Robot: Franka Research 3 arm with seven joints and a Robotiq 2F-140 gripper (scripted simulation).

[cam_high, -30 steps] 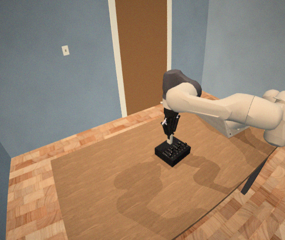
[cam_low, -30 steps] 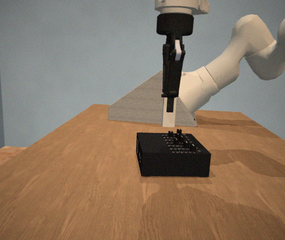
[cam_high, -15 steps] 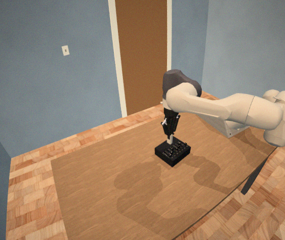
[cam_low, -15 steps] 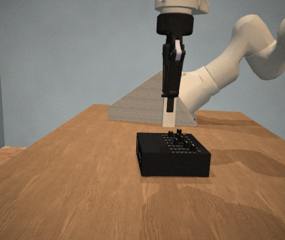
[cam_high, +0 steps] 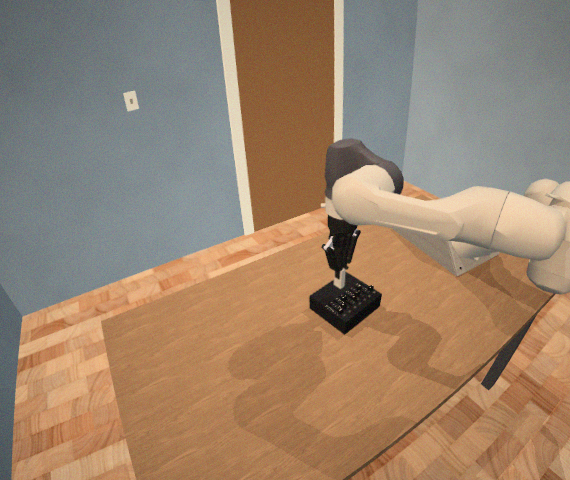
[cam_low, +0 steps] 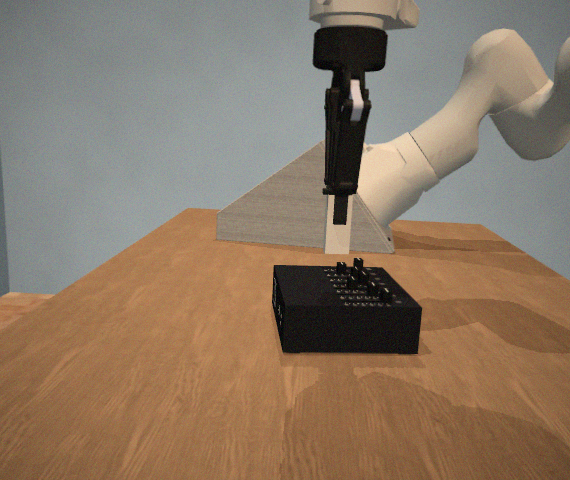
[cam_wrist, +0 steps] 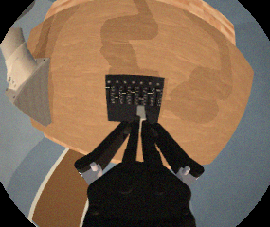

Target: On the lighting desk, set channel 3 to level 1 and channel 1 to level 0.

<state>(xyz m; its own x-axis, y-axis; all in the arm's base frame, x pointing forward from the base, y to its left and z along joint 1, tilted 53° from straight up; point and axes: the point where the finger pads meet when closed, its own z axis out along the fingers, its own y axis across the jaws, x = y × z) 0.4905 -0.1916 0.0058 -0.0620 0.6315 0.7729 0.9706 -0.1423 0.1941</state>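
The lighting desk (cam_high: 344,313) (cam_low: 344,320) (cam_wrist: 135,96) is a small black box standing flat on the wooden table (cam_high: 197,361) (cam_low: 145,335). Several short black fader caps (cam_low: 357,279) stick up from its top at different positions along their slots. My gripper (cam_high: 340,281) (cam_low: 337,248) (cam_wrist: 140,111) is shut on a slim pale piece between its fingers. It points straight down, with the tip of the pale piece a little above the far edge of the desk's top. I cannot read the scale marks or the fader levels at this size.
A grey wedge-shaped robot base (cam_low: 285,211) stands at the far end of the table behind the desk. The arm (cam_high: 430,217) reaches in from the right. A door (cam_high: 285,103) is in the back wall.
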